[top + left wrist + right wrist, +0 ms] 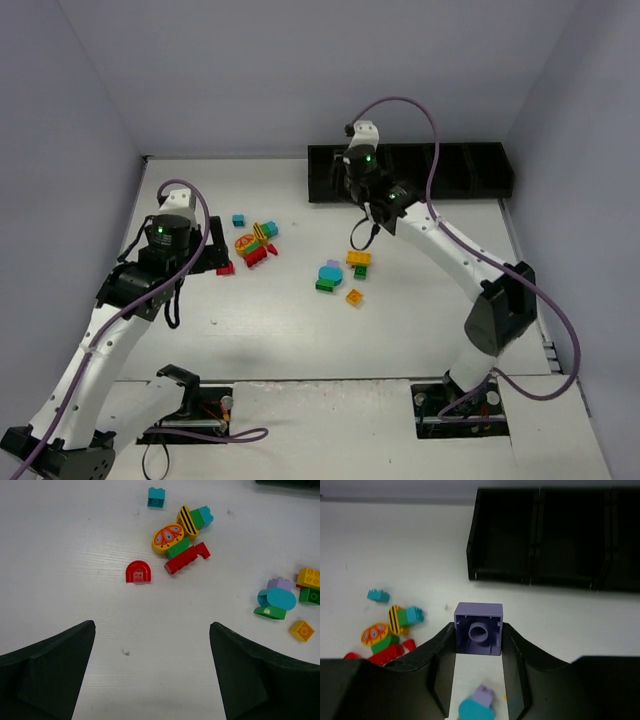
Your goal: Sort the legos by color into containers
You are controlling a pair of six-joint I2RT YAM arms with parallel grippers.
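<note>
Bricks lie loose on the white table (75,540), and one is up in the air. The right gripper (478,636) has its two fingers pressed on the sides of a lilac brick (478,627). The brick's hollow bottom, with a round tube in it, faces the wrist camera. It hangs over the table on the near side of the black tray (505,575), close to the tray's left end bin. The bins look dark inside, and I cannot tell what is in them.

The left gripper (152,672) is spread wide and holds nothing. It hangs over a bare bit of table. Just past it, a red arch brick (138,572) lies by itself. Farther on is a small heap: a long red brick (186,560), a round yellow brick (166,537) with a red pattern, a striped yellow brick (187,521), and green and teal bits touching them. A little teal brick (156,496) sits alone beyond the heap.

Off to the right is a second bunch. A rounded teal brick (276,599) rests between a small lilac piece (280,584) and a green wedge (270,612). A yellow studded brick (308,576) and a tiny orange-yellow brick (302,630) lie near.
</note>
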